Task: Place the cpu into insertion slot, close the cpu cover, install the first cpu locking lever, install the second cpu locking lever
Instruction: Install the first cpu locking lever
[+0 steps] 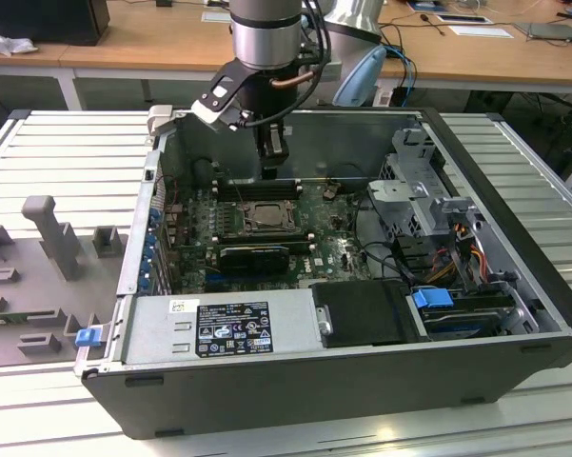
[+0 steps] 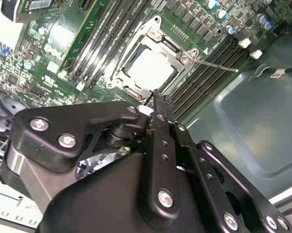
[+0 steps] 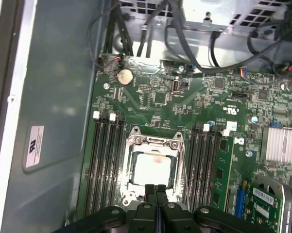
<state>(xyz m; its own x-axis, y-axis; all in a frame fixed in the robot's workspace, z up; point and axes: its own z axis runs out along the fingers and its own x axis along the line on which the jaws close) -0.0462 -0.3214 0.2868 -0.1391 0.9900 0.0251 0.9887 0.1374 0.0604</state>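
Inside the one opened computer case (image 1: 362,400), a single arm reaches down with its gripper (image 1: 274,164) above the green motherboard (image 1: 335,249). Its two fingers (image 3: 150,194) are pressed together with nothing between them. In both wrist views their joined tip sits over the edge of the socket, and I cannot tell whether it touches the metal.

One cpu (image 3: 153,167) lies flat in the insertion slot (image 1: 240,221). One cpu cover (image 3: 153,142) lies down around it, with the pale chip showing through the cut-out. In the second wrist view one thin locking lever (image 2: 216,65) juts from a corner of the cover frame, out over the neighbouring memory slots.

Two banks of memory slots flank the socket, one (image 3: 107,165) on each side (image 3: 205,165), each just beside the frame's edge. Beyond one bank rises the case's grey wall (image 3: 53,121); beyond the other lies one green circuit card (image 1: 254,255) in a metal frame. On a third side, low open board runs from the socket to one round coin battery (image 3: 125,75).
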